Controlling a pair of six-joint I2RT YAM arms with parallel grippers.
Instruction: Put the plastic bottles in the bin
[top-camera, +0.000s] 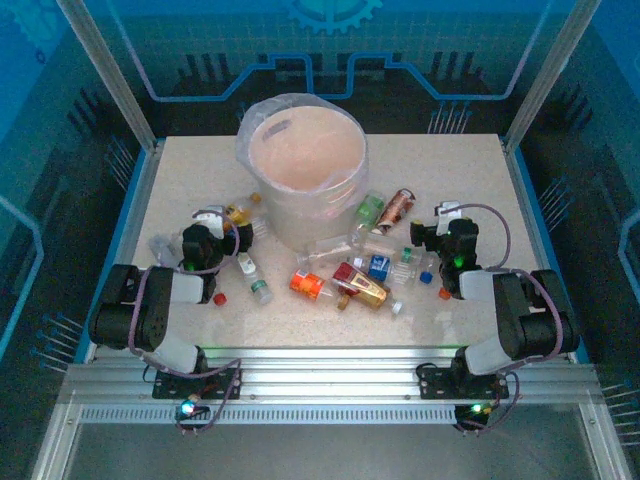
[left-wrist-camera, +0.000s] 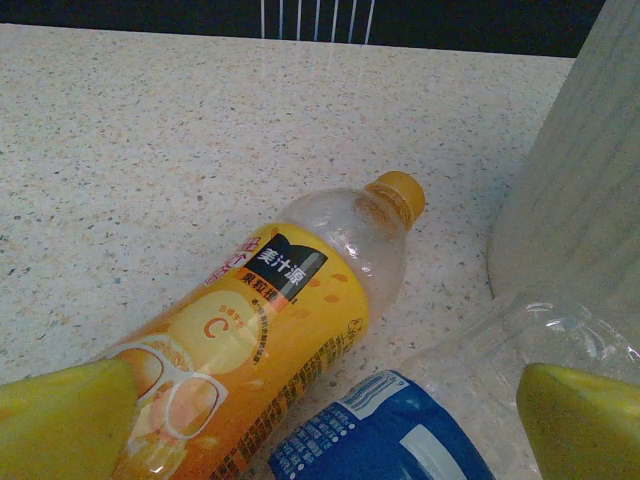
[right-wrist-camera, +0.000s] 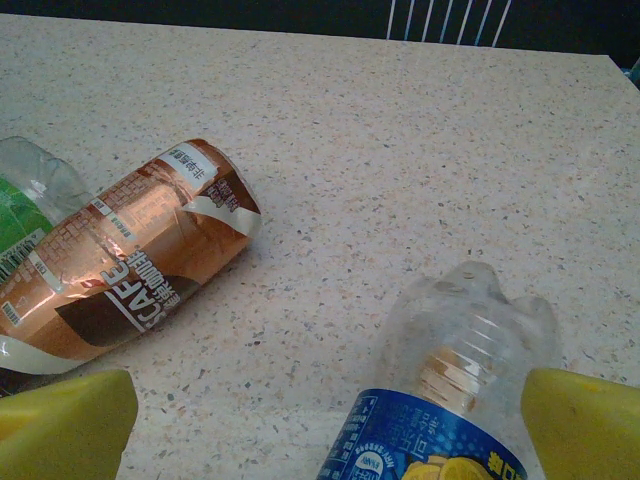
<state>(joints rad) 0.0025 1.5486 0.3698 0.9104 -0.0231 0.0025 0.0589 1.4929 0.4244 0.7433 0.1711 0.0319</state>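
The bin (top-camera: 300, 170) stands at the table's back centre, whitish with a bag liner over its rim. My left gripper (left-wrist-camera: 320, 440) is open, its yellow fingertips (left-wrist-camera: 60, 420) wide apart. An orange-labelled bottle (left-wrist-camera: 260, 330) and a blue-labelled clear bottle (left-wrist-camera: 400, 430) lie on the table between and ahead of them, and the bin wall (left-wrist-camera: 580, 160) rises at right. My right gripper (right-wrist-camera: 325, 440) is also open, over a blue-labelled clear bottle (right-wrist-camera: 450, 380). A copper-coloured can (right-wrist-camera: 130, 260) and a green-labelled bottle (right-wrist-camera: 25, 200) lie to its left.
Several more bottles lie in front of the bin, among them an orange one (top-camera: 308, 285) and a red-gold one (top-camera: 362, 285). Loose caps, a red cap (top-camera: 219, 298) and an orange cap (top-camera: 444, 294), sit near the arms. Blue frame rails edge the table.
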